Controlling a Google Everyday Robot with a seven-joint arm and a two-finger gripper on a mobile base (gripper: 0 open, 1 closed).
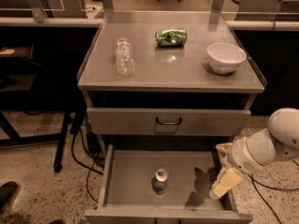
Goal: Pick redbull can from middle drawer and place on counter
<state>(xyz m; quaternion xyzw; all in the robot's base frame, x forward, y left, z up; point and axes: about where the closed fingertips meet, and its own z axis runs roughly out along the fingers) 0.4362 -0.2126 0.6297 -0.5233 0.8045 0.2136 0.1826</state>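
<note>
The redbull can [160, 180] stands upright in the open middle drawer [131, 171], near the middle of its bare floor, silver top showing. My gripper [222, 184] hangs at the end of the white arm [266, 143] over the drawer's right side, well to the right of the can and apart from it. It casts a shadow on the drawer floor. The counter [159, 71] is the grey metal top of the cabinet above.
On the counter lie a clear plastic bottle [124, 56], a crushed green can [171, 37] and a white bowl [226, 57]. A shut drawer with a dark loop handle [168, 121] sits above the open one. Cables [86, 157] run on the floor at left.
</note>
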